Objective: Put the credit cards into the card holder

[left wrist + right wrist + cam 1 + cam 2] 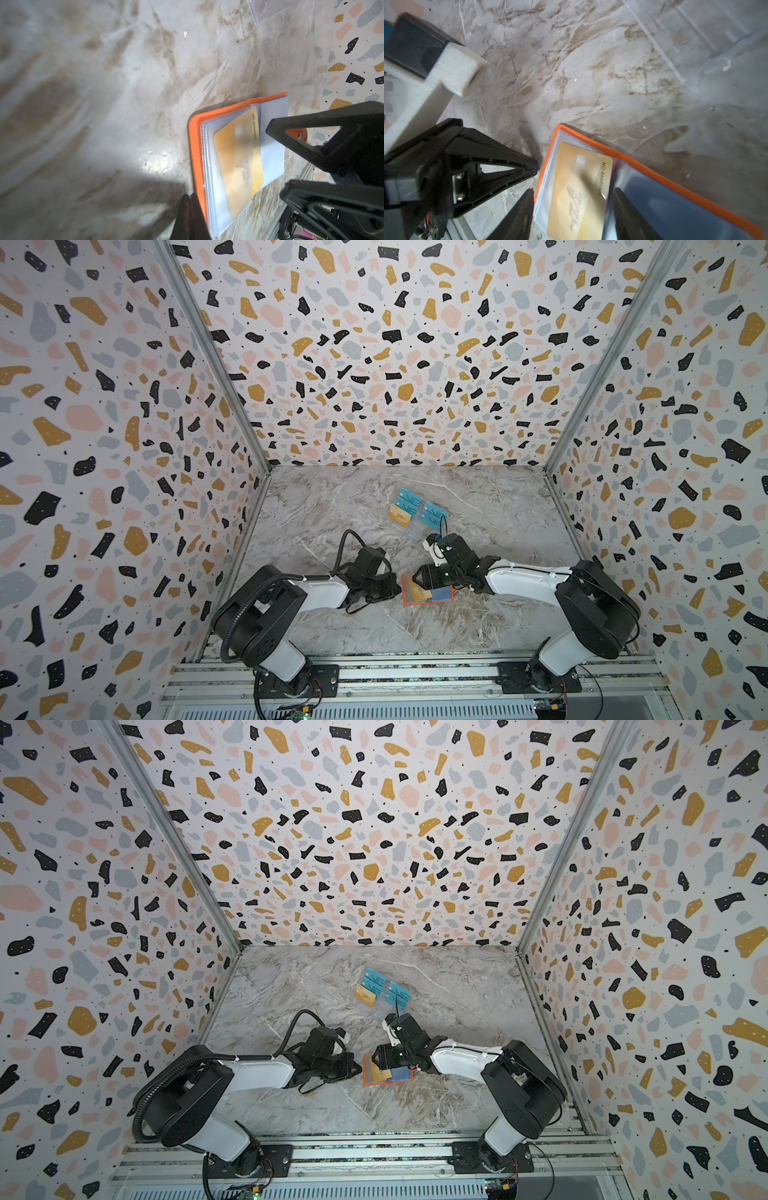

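Tan-gold plastic credit card [236,162] lies askew in the open orange book-like card holder [195,149], between the grippers. The right gripper [572,192] straddles it, jaws spread; the left gripper [188,200], pressed shut, best braces the holder while the card is squared.

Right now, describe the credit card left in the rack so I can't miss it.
On the marble table, find the clear rack beyond the arms, toward the back wall. The card sits at its left end, tan-gold where its neighbours, the VIP cards, are teal.
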